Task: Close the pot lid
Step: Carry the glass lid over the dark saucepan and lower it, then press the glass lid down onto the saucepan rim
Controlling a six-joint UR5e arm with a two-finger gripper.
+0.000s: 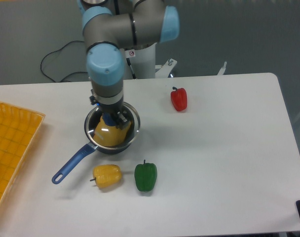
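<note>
The dark pot (pixel 93 140) sits left of the table's centre, its long blue handle (pixel 71 164) pointing to the front left, with a yellow piece of food inside. The glass lid (pixel 131 121) with its silver rim hangs right over the pot, almost matching its rim; whether it rests on the pot I cannot tell. My gripper (pixel 110 120) points straight down above the pot's middle, shut on the lid's blue knob, which is mostly hidden between the fingers.
A red pepper (pixel 179 99) stands on the table to the right of the pot. A yellow pepper (pixel 107 176) and a green pepper (pixel 145 176) lie in front of it. A yellow mesh tray (pixel 12 148) sits at the left edge.
</note>
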